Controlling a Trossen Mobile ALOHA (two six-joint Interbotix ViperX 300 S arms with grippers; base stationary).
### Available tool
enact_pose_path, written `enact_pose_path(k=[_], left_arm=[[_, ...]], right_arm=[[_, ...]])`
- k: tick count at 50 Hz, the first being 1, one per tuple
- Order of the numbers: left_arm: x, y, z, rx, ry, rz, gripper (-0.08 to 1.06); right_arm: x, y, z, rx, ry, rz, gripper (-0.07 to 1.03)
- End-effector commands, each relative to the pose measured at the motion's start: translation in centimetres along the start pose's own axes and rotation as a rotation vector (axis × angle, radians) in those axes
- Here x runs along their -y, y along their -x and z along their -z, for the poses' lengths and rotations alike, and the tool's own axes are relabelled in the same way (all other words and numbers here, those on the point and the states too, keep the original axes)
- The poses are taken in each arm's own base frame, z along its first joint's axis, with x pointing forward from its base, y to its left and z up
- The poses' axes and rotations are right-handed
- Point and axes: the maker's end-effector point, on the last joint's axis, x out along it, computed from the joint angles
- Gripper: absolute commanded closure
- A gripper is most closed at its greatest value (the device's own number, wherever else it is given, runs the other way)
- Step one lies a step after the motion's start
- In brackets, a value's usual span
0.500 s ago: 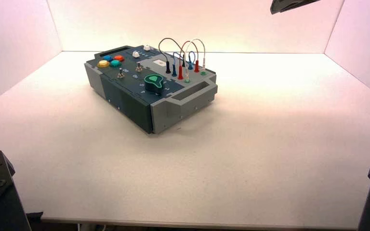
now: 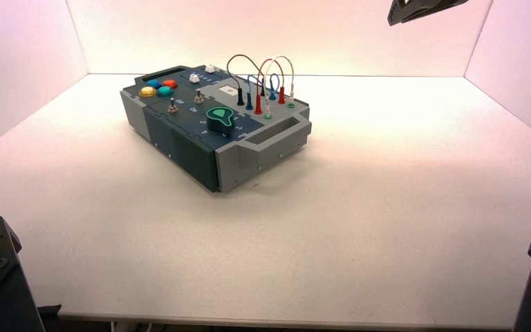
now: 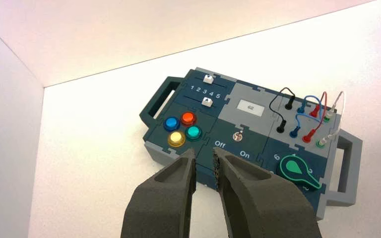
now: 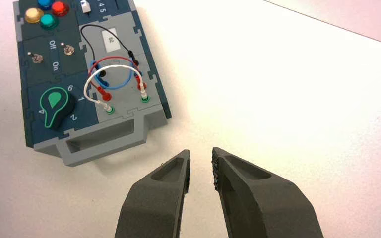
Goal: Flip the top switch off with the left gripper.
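Dark blue-green and grey panels form the box (image 2: 187, 149) on the white tabletop (image 2: 359, 235), its green knob (image 2: 220, 120) serving as landmark. The left claw (image 3: 204, 152) is open and empty, hovering above the tabletop on the knob's side of the box; in the left wrist view its fingers overlap the box's near edge. The right claw (image 4: 201, 152), also open and empty, hangs beyond the grey handle (image 4: 104, 144) beside the knob. Looping wires (image 2: 263, 66), black, blue, red and white, arch across the grey panel behind the knob. Four coloured buttons (image 3: 182, 128) lie well apart from the knob, past both switches. The top switch (image 3: 237, 136), a silver toggle, sits between knob and buttons, against the grey panel's edge; its short long axis rises from the face, the tip pointing up in the high view. Its setting cannot be told. The second switch (image 2: 173, 106) stands nearer the box's front edge. Compared with the earlier frame, a dark arm part (image 2: 425, 8) reaches slightly farther into the high view, top right.
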Motion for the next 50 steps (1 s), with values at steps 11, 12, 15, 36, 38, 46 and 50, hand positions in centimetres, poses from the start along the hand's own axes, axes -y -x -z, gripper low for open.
enact_pose_path(k=[11,12,15,36,38,46,50], left_arm=[[0.1,-1.7,-0.5,-0.052,-0.028,0.016,0.77],[0.1,-1.8,-0.5,-0.055,-0.029,0.016,0.77],[0.0,-2.3,-0.8,-0.074,-0.04,0.018,0.77],[-1.4,-9.6,-3.7,-0.181,-0.086,0.021,0.84],[-1.4,-10.7,-3.5,-0.203,-0.09,0.026,0.84],[-1.5,-13.9,-3.0,-0.262,-0.106,0.04,0.85],[-1.7,-14.7,-3.3,-0.263,-0.123,0.042,0.84]], right_arm=[[-3.9,-1.6,0.7,-0.085,0.089,-0.091,0.7],[-4.3,-1.7,0.8,-0.096,0.095,-0.099,0.7],[-5.0,-2.2,1.0,-0.118,0.105,-0.117,0.7],[-6.0,-6.5,2.4,-0.288,0.084,-0.13,0.92],[-6.1,-6.9,2.4,-0.303,0.085,-0.13,0.92],[-7.0,-8.2,2.0,-0.321,0.099,-0.142,0.97],[-7.6,-8.8,1.8,-0.327,0.105,-0.151,0.97]])
